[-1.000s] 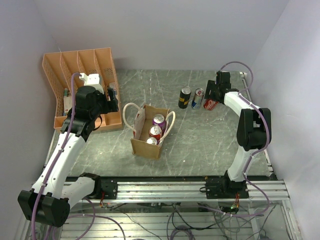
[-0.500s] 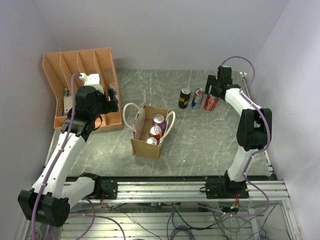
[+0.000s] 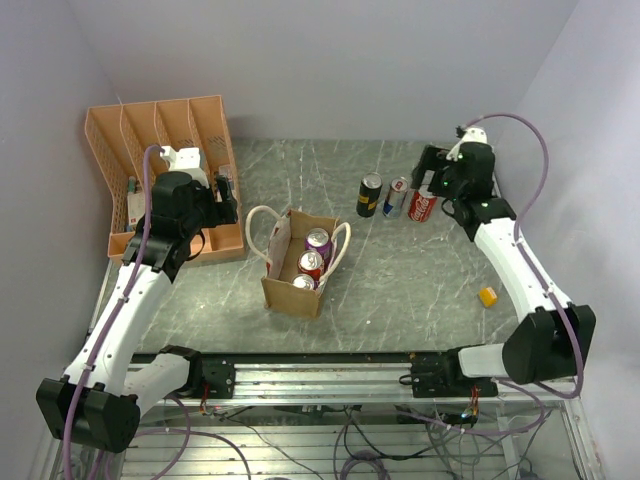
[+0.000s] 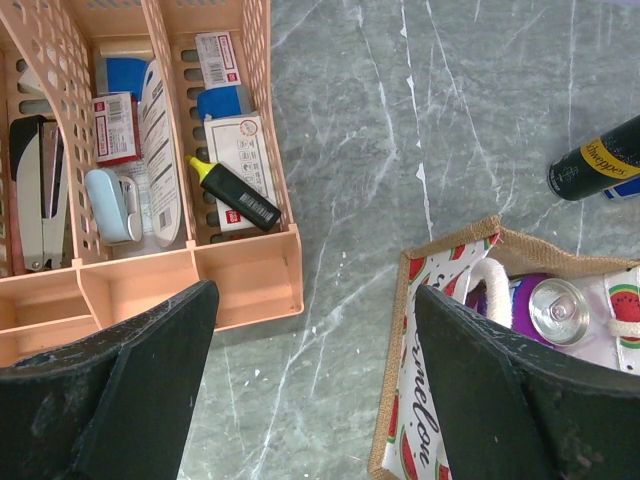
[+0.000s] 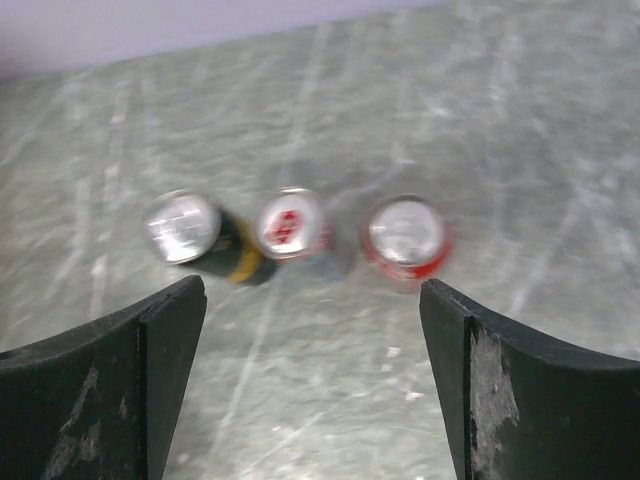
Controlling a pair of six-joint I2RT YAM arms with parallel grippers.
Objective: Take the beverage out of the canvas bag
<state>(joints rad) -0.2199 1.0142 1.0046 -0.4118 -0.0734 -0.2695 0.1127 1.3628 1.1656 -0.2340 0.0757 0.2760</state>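
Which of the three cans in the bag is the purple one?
The purple can at the far end of the canvas bag, farthest from the arm bases; the middle can is red.

- canvas bag [image 3: 288,293]: tan-brown outside, white lining with a red-and-green watermelon print plus dark script lettering
- rope handles [image 3: 258,222]: cream
- purple can [image 4: 545,310]: purple, shiny silver top
- red can [image 3: 311,263]: red, silver top
- table [image 3: 400,290]: grey-green marble look with white veins
- file rack [image 3: 213,120]: peachy orange, slotted sides
- highlighter [image 4: 240,200]: yellow cap, black body, white label
- black can [image 3: 370,195]: black with a yellow band
- blue-silver can [image 3: 397,197]: blue and silver, red mark on top
- outer red can [image 3: 422,205]: bright red
- small block [image 3: 488,296]: yellow-orange
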